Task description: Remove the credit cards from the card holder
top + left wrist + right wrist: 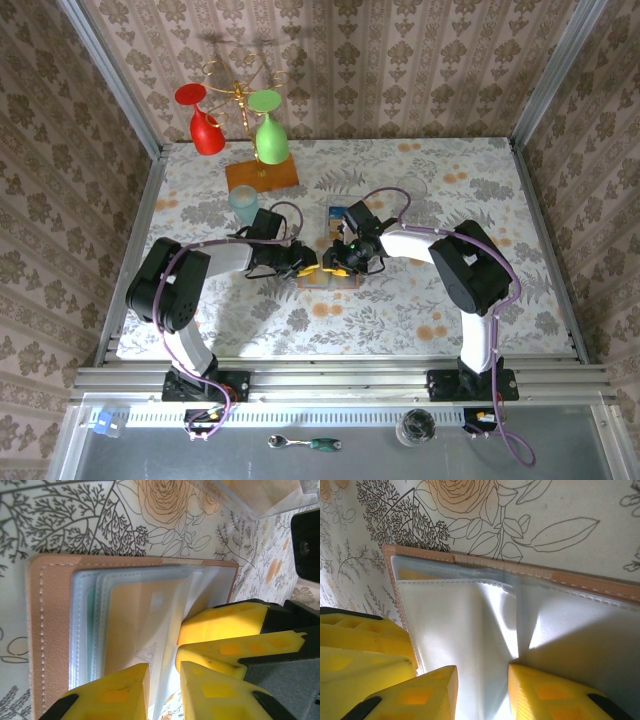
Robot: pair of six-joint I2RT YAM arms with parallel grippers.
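Observation:
The card holder lies open on the flowered table, its tan-pink leather edge to the left and its clear plastic sleeves fanned out. An orange-tan credit card sits in one sleeve, and a teal edge shows in another behind it. My left gripper stands narrowly open, with a loose sleeve leaf passing through the gap. My right gripper is open over the sleeves, one finger at the foot of a raised leaf. The leather rim runs across above it. Both grippers meet at the holder.
A small blue flat piece lies just behind the grippers by a clear plastic box. Further back stand a pale blue glass and an orange wooden base with a rack holding a red glass and a green glass.

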